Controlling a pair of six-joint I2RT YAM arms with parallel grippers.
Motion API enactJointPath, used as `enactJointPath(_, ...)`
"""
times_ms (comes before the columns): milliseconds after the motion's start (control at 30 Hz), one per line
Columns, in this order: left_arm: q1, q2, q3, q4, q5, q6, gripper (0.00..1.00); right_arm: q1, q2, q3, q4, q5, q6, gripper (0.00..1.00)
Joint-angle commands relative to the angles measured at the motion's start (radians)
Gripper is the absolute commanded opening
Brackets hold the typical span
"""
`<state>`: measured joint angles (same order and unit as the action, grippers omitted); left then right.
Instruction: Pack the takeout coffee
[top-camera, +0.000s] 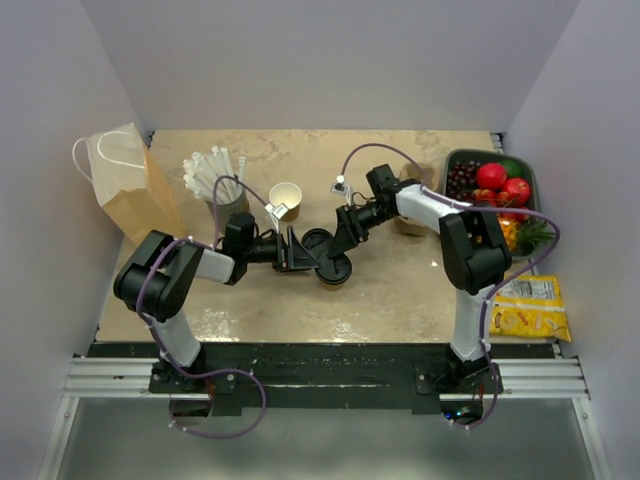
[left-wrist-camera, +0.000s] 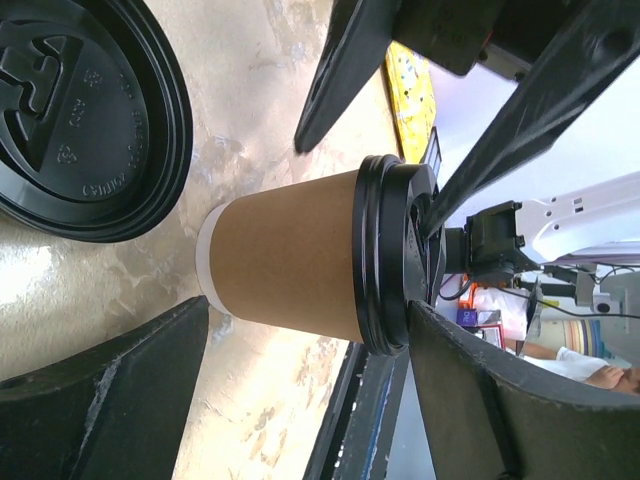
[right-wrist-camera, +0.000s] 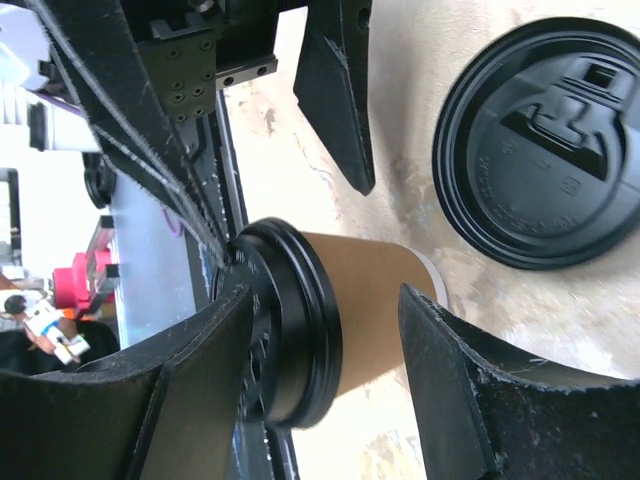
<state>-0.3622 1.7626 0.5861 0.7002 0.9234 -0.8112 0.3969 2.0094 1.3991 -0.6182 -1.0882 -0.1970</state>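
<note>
Two arms flanking takeout coffee (top-camera: 335, 270), standing upright mid-counter (top-camera: 400, 290), long axis vertical. Cup lying at 4 o'clock from left jaws, 7 o'clock from right jaws, both about equally near. Loose lid (top-camera: 318, 240) sitting at 11 o'clock of cup.

Left wrist: left jaws gaping, released, cup just ahead; one finger (left-wrist-camera: 480, 400) seeming to meet lid rim.

Right wrist: right jaws spread, gripping nothing; near finger (right-wrist-camera: 150, 400) covering part of lid, so contact staying unclear.

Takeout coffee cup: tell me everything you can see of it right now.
The takeout coffee cup is small, made of kraft-brown paper with a white base edge, and has a black plastic lid seated on top. It stands upright on the beige table, beside a loose black lid. The open jaws of the left gripper and right gripper flank it; contact is unclear.
</note>
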Motion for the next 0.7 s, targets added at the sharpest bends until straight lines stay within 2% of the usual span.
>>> enactJointPath(0, -0.006, 0.031, -0.008, -0.122, -0.144, 0.086, 0.82, -0.029, -0.060, 0.009, -0.073, -0.093, -0.073, 0.64)
enactJointPath(200, -0.020, 0.064, 0.000, -0.171, -0.175, 0.139, 0.82, -0.033, -0.038, -0.008, -0.231, -0.171, -0.221, 0.68)
enactJointPath(367, -0.020, 0.075, 0.003, -0.203, -0.199, 0.168, 0.82, -0.035, -0.008, -0.017, -0.351, -0.164, -0.338, 0.67)
enactJointPath(667, -0.024, 0.077, 0.009, -0.243, -0.218, 0.213, 0.81, -0.041, 0.018, -0.061, -0.341, -0.138, -0.384, 0.60)
